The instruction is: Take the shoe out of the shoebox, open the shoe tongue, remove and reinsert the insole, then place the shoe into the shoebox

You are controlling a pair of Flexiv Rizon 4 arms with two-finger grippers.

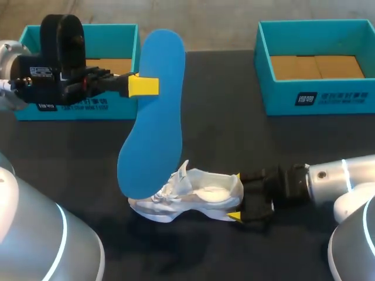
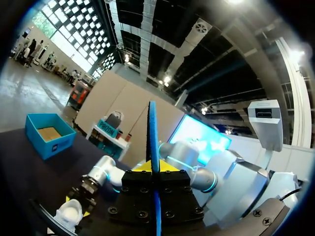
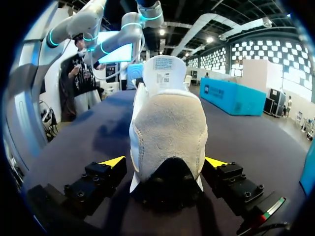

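Note:
My left gripper [image 1: 143, 85] is shut on the edge of a large blue insole [image 1: 153, 117], which hangs above the table with its lower end just over the shoe's toe. In the left wrist view the insole [image 2: 152, 137] shows edge-on between the yellow tips of that gripper [image 2: 153, 168]. The white shoe [image 1: 190, 198] lies on the dark table, toe to the left. My right gripper [image 1: 237, 196] is open at its heel, one finger on each side. In the right wrist view the shoe's heel [image 3: 167, 123] fills the gap between the spread fingers of my right gripper [image 3: 165, 162].
Two open teal shoeboxes stand at the back of the table, one at the left [image 1: 76, 111] behind my left arm and one at the right [image 1: 316, 96]. Both show a brown cardboard floor. The dark tabletop [image 1: 234, 134] lies between them.

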